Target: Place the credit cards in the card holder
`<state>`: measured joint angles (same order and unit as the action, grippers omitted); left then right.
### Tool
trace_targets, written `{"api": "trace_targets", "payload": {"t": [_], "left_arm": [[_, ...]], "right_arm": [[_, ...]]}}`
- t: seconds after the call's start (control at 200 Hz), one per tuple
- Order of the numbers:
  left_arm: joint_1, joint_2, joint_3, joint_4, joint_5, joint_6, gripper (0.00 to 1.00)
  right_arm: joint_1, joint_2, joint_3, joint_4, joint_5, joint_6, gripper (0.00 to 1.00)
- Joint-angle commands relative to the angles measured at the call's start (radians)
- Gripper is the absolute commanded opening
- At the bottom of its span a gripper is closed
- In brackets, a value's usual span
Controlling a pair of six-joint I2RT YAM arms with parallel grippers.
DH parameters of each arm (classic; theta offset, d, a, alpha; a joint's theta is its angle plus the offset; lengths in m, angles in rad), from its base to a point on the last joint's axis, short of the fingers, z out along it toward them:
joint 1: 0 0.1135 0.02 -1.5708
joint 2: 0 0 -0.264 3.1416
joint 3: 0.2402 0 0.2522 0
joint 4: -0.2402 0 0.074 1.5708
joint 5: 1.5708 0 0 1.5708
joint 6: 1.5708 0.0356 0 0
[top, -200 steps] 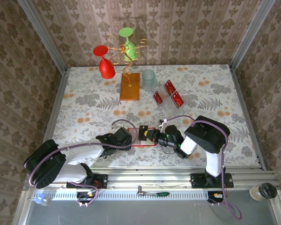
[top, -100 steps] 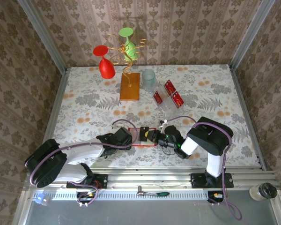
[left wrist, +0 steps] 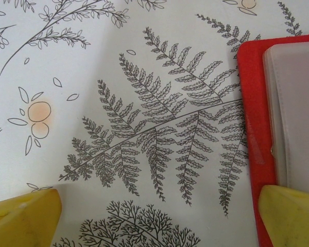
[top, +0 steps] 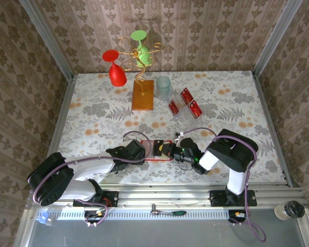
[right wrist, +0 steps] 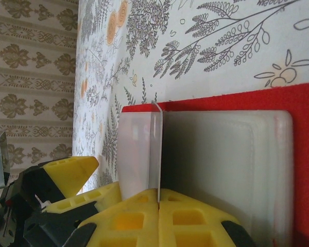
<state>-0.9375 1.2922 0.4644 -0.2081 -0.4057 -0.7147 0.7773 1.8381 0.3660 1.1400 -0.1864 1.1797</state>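
Card holder point(right wrist: 221, 154) flap edge-on (right wrist)

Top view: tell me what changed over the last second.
The right arm eased slightly right and nearer. The right gripper, shut on a clear flap of the holder, twisted a little, baring more of the pale inside. The left gripper, open at the holder's left edge, and the cards stayed put.

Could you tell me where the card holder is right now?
Top view: the card holder lies near the front edge, between the left gripper and right gripper.
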Motion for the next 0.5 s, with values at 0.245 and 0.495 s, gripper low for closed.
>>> {"api": "trace_targets", "payload": {"t": [0.245,0.495], "left_arm": [[-0.007,0.027,-0.030,0.009,-0.001,-0.015,1.00],[-0.007,0.027,-0.029,0.007,-0.001,-0.014,1.00]], "right_arm": [[0.028,0.005,-0.024,-0.203,-0.007,0.019,0.00],[0.031,-0.006,-0.036,-0.226,-0.004,0.022,0.00]]}}
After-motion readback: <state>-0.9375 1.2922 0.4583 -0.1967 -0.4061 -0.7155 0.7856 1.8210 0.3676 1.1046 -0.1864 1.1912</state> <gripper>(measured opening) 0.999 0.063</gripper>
